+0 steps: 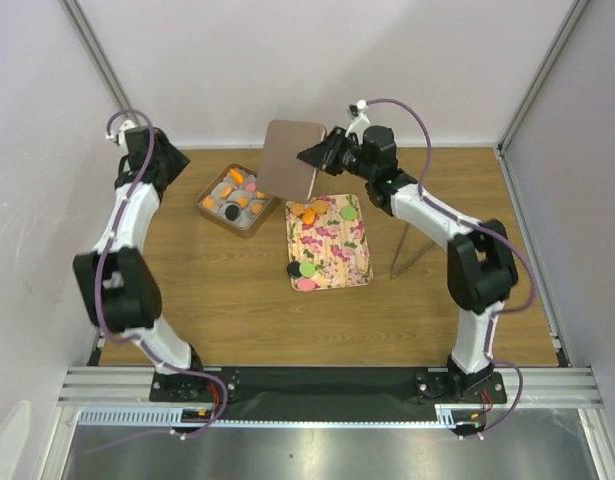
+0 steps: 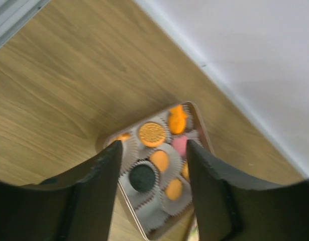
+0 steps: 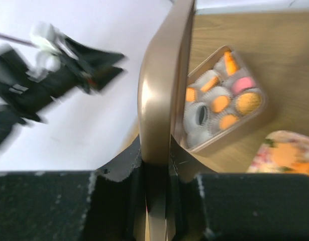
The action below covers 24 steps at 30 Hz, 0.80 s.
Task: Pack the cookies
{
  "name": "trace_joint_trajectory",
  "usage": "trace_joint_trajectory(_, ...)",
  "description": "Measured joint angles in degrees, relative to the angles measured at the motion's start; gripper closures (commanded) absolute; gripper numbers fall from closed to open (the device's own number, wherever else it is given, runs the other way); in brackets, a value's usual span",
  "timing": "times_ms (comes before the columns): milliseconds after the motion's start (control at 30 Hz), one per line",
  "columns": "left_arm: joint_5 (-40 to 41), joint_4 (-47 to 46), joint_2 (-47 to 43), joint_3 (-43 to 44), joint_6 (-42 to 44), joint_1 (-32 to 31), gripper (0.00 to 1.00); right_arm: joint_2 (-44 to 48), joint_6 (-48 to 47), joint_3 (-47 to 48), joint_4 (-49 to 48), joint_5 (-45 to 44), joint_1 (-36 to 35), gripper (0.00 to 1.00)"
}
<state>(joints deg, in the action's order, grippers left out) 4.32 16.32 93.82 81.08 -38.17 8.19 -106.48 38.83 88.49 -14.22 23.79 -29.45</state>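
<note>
While right fingers point(image 3: 116, 173) pinch lid point(image 3: 159, 100), screening part of tin point(image 3: 229, 136), left fingers point(image 2: 101, 175) gape

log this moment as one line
right gripper: shut on lid, held on edge | left gripper: open, empty | box: uncovered, holds cookies | floral tray: cookies left

A wood-grain tabletop point(image 1: 237, 300) lies inside a white enclosure with a plain back wall point(image 1: 317, 60) and pale side panels point(image 1: 27, 150) joined by slanting aluminium posts point(image 1: 92, 50). An aluminium rail point(image 1: 557, 382) edges the near side, with a brushed steel sheet point(image 1: 337, 455) below it. The light is soft and even.
</note>
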Motion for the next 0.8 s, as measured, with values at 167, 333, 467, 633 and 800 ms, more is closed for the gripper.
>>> trace_joint_trajectory(167, 1.7, 0.2, 11.6, 7.1, 2.3, 0.1, 0.50, -10.9, 20.2, -1.6, -16.6, 3.8, 2.7, 1.00)
trace_joint_trajectory(333, 1.6, -0.1, 19.6, 12.2, 2.8, 0.1, 0.54, -19.6, 32.5, -1.6, -30.1, 2.8, 2.3, 1.00)
trace_joint_trajectory(467, 0.5, -0.5, 24.9, 16.4, 2.6, 0.1, 0.56, -25.4, 39.3, -0.3, -37.5, 0.3, 1.8, 1.00)
trace_joint_trajectory(633, -1.8, -0.9, 29.4, 19.1, 1.6, 0.1, 0.58, -31.3, 43.9, 4.1, -42.2, -2.4, 1.1, 1.00)
trace_joint_trajectory(800, -4.7, -1.0, 32.4, 20.5, 0.5, -0.1, 0.59, -35.8, 45.4, 9.4, -43.9, -4.2, 0.0, 1.00)
